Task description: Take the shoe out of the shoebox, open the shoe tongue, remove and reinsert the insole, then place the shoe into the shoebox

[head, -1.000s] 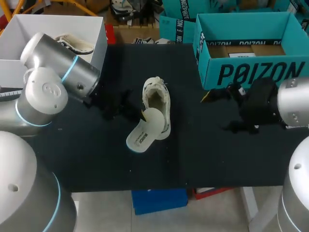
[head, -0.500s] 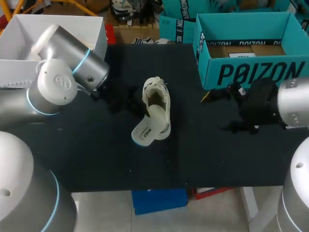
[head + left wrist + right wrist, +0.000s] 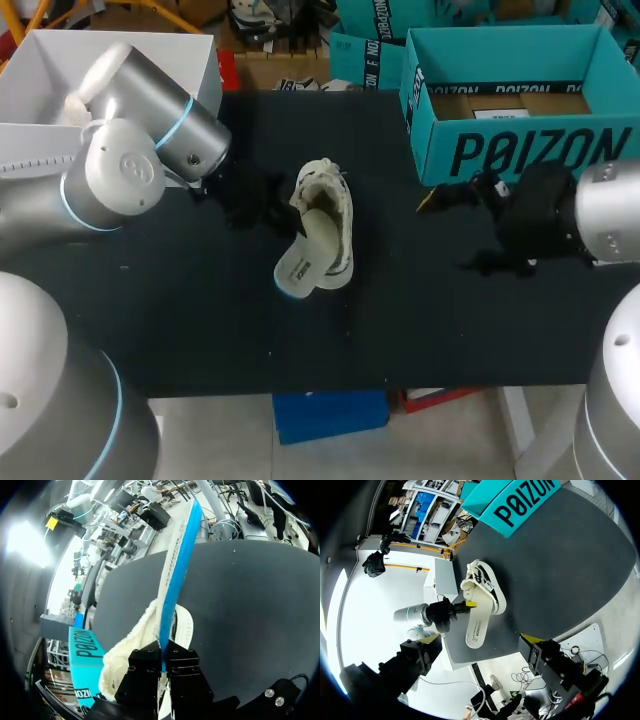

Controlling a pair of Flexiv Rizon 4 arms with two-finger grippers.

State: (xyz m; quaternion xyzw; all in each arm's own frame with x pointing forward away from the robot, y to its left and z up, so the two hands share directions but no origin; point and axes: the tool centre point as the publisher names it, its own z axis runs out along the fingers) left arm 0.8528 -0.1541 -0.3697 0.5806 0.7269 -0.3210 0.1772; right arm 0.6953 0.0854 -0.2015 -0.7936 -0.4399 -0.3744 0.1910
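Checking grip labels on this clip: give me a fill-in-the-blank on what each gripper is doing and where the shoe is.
The left gripper is shut on the ___, which partly sticks out of the shoe.
The shoe lies ___ the teal shoebox, on the table.
The right gripper is ___ and empty.
Missing: insole; outside; open.

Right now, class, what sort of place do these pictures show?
Probably a robotics test lab: a left arm and right arm at a black table, with a white shoe and a teal shoebox.
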